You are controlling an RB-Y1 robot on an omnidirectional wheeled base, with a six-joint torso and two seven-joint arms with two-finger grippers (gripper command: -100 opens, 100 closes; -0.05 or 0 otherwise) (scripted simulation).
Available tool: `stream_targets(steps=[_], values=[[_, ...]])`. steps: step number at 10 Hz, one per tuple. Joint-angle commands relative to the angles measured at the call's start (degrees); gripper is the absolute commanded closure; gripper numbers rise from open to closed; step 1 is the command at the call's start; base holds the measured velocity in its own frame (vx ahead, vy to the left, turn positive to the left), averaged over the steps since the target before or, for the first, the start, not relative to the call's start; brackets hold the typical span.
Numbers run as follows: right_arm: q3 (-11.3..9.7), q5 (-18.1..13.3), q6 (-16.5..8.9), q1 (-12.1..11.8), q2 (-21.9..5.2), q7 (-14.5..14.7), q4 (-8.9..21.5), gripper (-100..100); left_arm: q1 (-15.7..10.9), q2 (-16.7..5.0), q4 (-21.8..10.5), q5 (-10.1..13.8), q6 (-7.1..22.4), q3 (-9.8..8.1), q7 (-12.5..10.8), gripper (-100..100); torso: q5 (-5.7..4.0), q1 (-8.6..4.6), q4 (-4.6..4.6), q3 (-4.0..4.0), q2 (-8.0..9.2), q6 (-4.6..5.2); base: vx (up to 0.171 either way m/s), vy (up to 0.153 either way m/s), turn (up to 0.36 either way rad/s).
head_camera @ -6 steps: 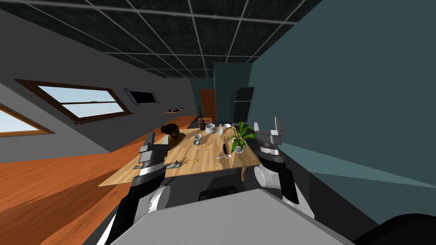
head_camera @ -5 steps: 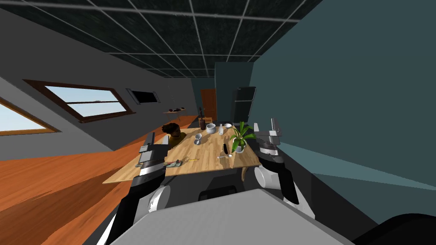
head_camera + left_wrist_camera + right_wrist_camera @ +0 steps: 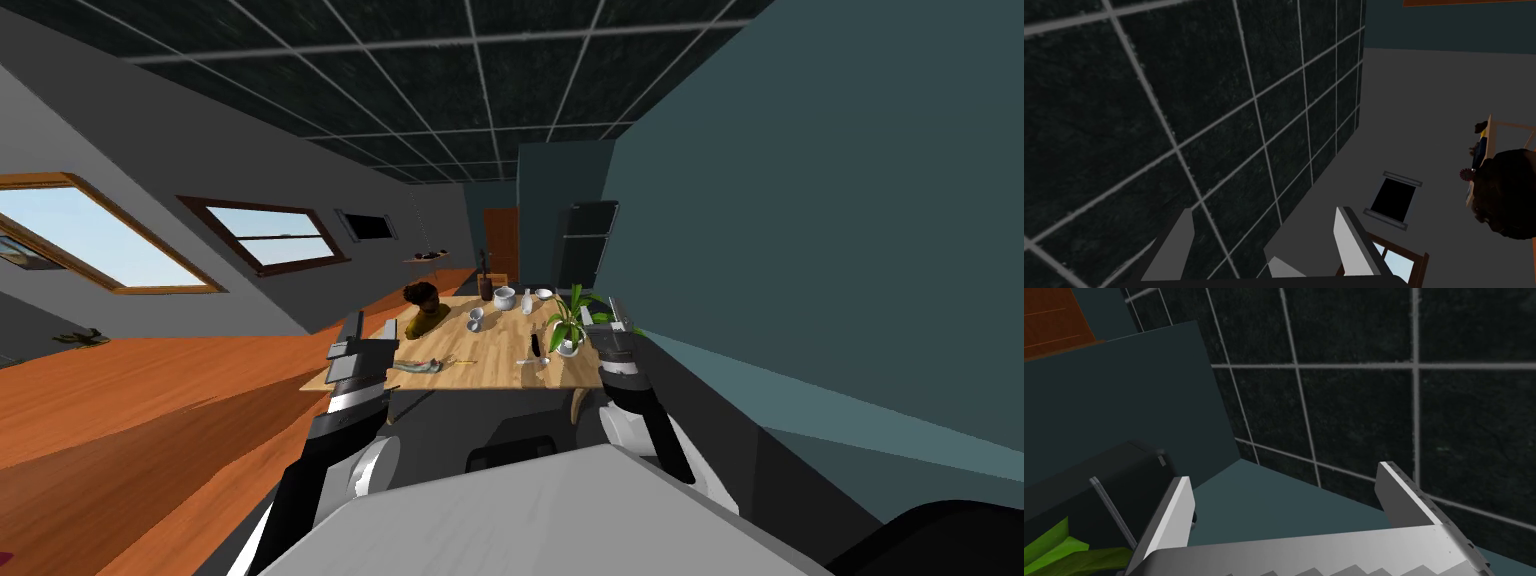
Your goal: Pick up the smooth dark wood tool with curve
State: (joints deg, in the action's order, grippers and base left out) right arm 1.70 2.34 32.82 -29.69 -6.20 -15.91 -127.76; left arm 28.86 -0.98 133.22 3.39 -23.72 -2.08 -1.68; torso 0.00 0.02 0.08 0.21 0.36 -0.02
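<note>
Curved smooth dark wood tool point(image 3: 535, 345) on pale plank desk point(image 3: 495, 345).
Lying near, at eight o'clock of right hand point(image 3: 1285, 473); fingers spread open, empty, likewise left hand point(image 3: 1264, 212).

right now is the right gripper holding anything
No, the right gripper stands open and nothing sits in the gap.

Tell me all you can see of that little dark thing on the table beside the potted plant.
The dark tool is small, slim and elongated, almost black and smooth-looking; its curve and material are too small to make out. It lies flat on the light wooden table, near the edge closest to the robot, beside the potted plant but apart from its white pot. A small white spoon-like utensil lies in front of it; whether they touch is unclear. Nothing holds it.
</note>
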Motion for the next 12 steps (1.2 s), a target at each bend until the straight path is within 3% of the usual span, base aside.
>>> stream_targets(steps=[1, 3, 8, 11, 12], values=[[-0.6, -0.7, 0.4, -0.3, -0.8, -1.6, 1.6, -100, 0.0, 0.0, 0.0, 0.0, 0.0, 0.00, 0.0, 0, 0.00, 0.00, 0.00, 0.00, 0.00, 0.00, -0.064, 0.011, 0.085], [-2.2, -2.7, 2.0, -1.6, -4.4, -5.5, 5.6, -100, 0.0, 0.0, 0.0, 0.0, 0.0, 0.00, 0.0, 0, 0.00, -0.01, -0.02, -0.06, -0.10, 0.00, -0.076, 0.016, 0.255], [-4.0, -5.1, 3.7, -2.9, -8.4, -11.6, 12.7, -100, 0.0, 0.0, 0.0, 0.0, 0.0, 0.00, 0.0, 0, 0.00, -0.03, -0.04, -0.12, -0.22, 0.00, -0.040, 0.012, 0.152], [-6.1, -8.0, 5.4, -4.1, -12.8, -16.8, 18.3, -100, 0.0, 0.0, 0.0, 0.0, 0.0, -0.01, 0.0, 0, -0.01, -0.07, -0.04, -0.12, -0.22, 0.06, -0.037, 0.016, 0.220], [-6.1, -8.0, 5.4, -4.1, -12.8, -17.4, 19.2, -100, 0.0, 0.0, 0.0, 0.0, 0.0, 0.00, 0.0, 0, 0.00, -0.04, -0.04, -0.13, -0.23, 0.01, -0.027, 0.013, 0.132]])
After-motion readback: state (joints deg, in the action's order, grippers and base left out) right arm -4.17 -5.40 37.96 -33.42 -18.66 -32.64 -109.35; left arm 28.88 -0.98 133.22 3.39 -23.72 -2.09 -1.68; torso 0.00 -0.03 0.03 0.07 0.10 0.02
